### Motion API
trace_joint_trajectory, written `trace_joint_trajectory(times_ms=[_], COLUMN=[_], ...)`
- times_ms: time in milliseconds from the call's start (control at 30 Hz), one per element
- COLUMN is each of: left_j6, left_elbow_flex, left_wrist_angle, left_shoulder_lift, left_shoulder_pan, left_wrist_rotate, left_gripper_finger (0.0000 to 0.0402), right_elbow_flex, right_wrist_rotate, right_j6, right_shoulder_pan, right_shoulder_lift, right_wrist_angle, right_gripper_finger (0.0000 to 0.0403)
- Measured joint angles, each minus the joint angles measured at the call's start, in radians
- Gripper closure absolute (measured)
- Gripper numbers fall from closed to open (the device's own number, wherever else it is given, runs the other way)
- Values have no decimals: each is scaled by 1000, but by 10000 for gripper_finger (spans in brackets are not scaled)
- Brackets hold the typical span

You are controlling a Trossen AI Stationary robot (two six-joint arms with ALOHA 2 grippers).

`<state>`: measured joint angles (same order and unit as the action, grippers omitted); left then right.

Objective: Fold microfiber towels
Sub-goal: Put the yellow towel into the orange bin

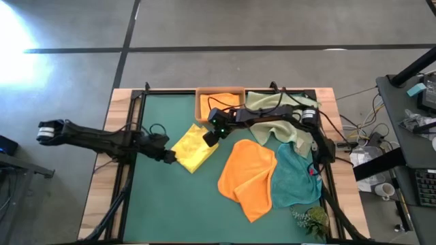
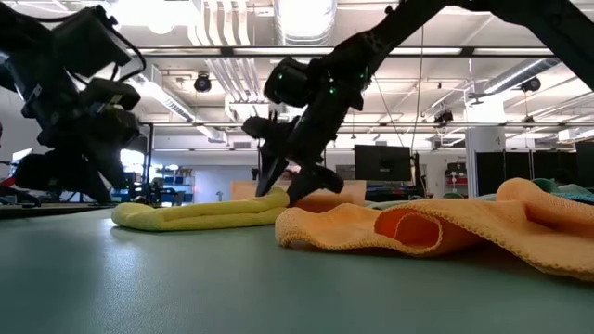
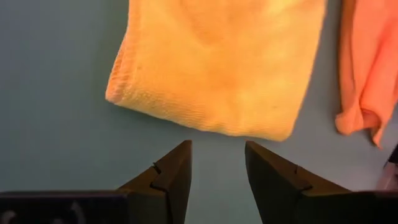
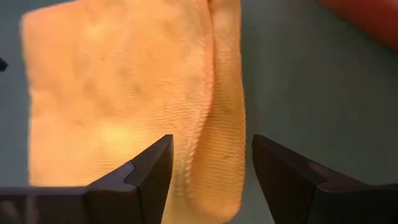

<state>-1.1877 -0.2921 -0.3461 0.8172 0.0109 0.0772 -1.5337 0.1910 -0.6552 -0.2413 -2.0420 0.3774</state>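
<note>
From my console I judge the job partly done: the yellow towel [image 1: 193, 148] lies folded into a compact rectangle on the green mat [image 1: 157, 204], and it is the only cloth there I would call folded. Just beside it, toward the mat's middle, an orange towel [image 1: 248, 178] lies spread and rumpled; past that the teal towel [image 1: 296, 178] is loose, with a pale green towel [image 1: 276, 112] bunched behind it. Another orange cloth [image 1: 219, 101] sits in the wooden tray [image 1: 199, 109] behind the yellow towel, also folded. My left gripper [image 1: 169, 156] is released, hovering just off the yellow towel's near edge on the bench side. My right gripper [image 1: 210, 138] is also released, its fingers straddling the towel's far edge. I can read no brand, label or writing anywhere.
</note>
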Motion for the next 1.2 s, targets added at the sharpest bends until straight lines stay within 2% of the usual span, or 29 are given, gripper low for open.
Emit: trace_joint_trajectory(times_ms=[200, 367, 600, 833, 1033, 1133, 1200], left_j6=[-31, -34, -57, -64, -45, -30, -28], left_elbow_flex=[5, 7, 19, 18, 18, 12, 12], left_wrist_angle=[1, 26, 186, 223, 285, 294, 294], left_shoulder_lift=[53, 116, 228, 324, 375, 390, 394], left_shoulder_pan=[0, 0, 0, -2, -2, -2, -2], left_wrist_rotate=[0, -6, -5, -31, -59, -79, -92], left_gripper_finger=[268, 268, 268, 268, 268, 281, 304], right_elbow_flex=[0, -2, -1, -9, -11, -11, -11], right_wrist_rotate=[20, 179, 196, 224, 213, 213, 212], right_j6=[0, -9, -27, -35, -34, -34, -33], right_shoulder_pan=[-2, -9, -9, 5, 25, 34, 39], right_shoulder_lift=[-42, -82, -81, -80, -80, -80, -80], right_wrist_angle=[-30, -134, -131, -118, -120, -121, -121], right_gripper_finger=[195, 196, 229, 284, 307, 313, 318])
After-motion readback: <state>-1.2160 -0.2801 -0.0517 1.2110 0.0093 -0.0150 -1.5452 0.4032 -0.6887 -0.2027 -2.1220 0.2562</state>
